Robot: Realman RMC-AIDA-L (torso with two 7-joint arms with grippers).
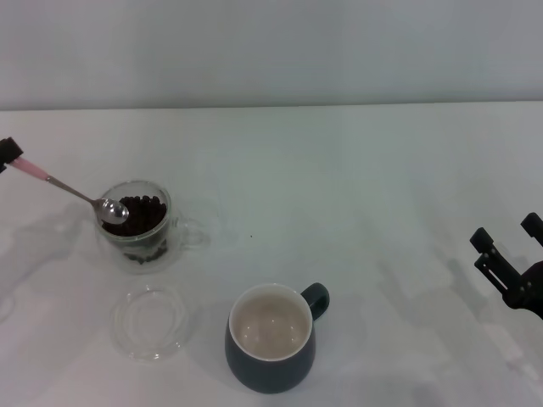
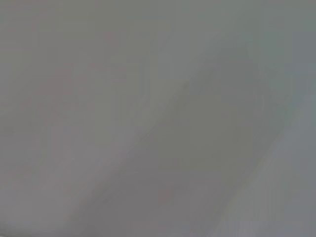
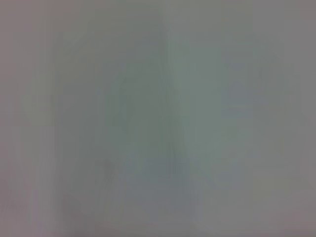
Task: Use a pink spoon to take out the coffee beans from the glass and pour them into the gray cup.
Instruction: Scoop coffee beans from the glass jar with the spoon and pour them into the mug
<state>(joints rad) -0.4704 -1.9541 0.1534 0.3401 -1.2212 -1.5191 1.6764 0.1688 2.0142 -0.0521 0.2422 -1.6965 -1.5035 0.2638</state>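
Pink spoon (image 1: 72, 193) is held by the left gripper (image 1: 8, 153) at its handle end, and its long axis slants down to the bowl, which rests over the beans (image 1: 144, 214) in the glass (image 1: 136, 227). Gray cup (image 1: 271, 339) stands well apart, toward the right, still without beans; the right gripper (image 1: 509, 246) waits with fingers apart at the far right.

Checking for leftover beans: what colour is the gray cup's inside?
Cream-white and bare, inside the gray cup; the head view shows it best.

Lab-like setup, bare white table (image 1: 356, 186), blank wall (image 1: 271, 51)

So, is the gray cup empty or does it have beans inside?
Empty: the gray cup shows only its bare cream inside, no beans.
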